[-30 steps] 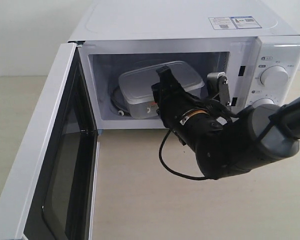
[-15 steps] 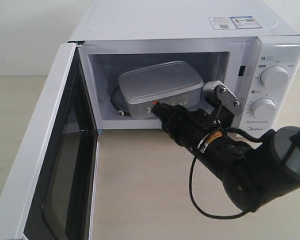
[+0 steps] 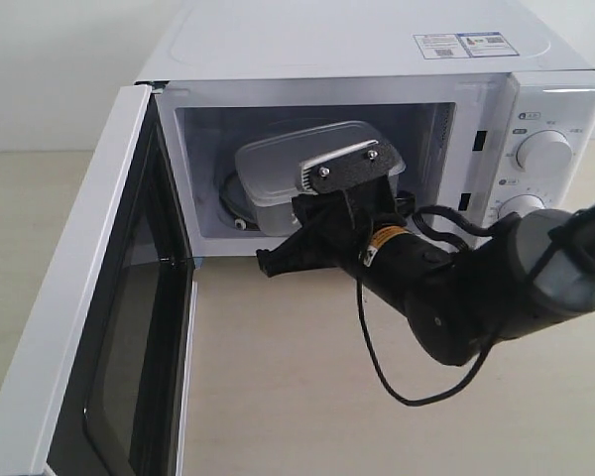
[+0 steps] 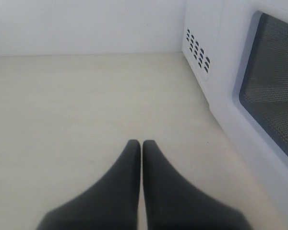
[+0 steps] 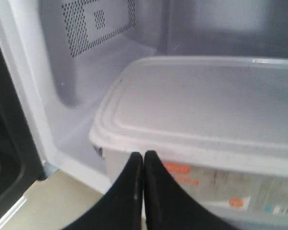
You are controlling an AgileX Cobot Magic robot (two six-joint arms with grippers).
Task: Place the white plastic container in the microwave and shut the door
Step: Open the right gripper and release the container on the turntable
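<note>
The white microwave point(image 3: 377, 45) stands with its door point(image 3: 89, 297) swung wide open to the left. The white plastic container point(image 3: 278, 159) sits inside on the turntable, lid on, with its red-marked label point(image 5: 177, 168) facing out. My right gripper point(image 3: 268, 263) hangs just outside the opening, in front of the container's left front corner point(image 5: 103, 139); its jaws are shut and empty. In the left wrist view my left gripper point(image 4: 142, 143) is shut on nothing, low over the table beside the door's dark window point(image 4: 273, 86). It is out of the exterior view.
Beige table point(image 3: 278, 397) spreads in front of the microwave. The open door stands along the left side of it. Two round dials point(image 3: 542, 152) sit on the right panel. The right arm's black cable point(image 3: 377, 367) dangles over the table.
The right wrist has rolled over, so its camera bracket now sits on top and the fingers point left. The container has stayed in place. The door has not moved.
</note>
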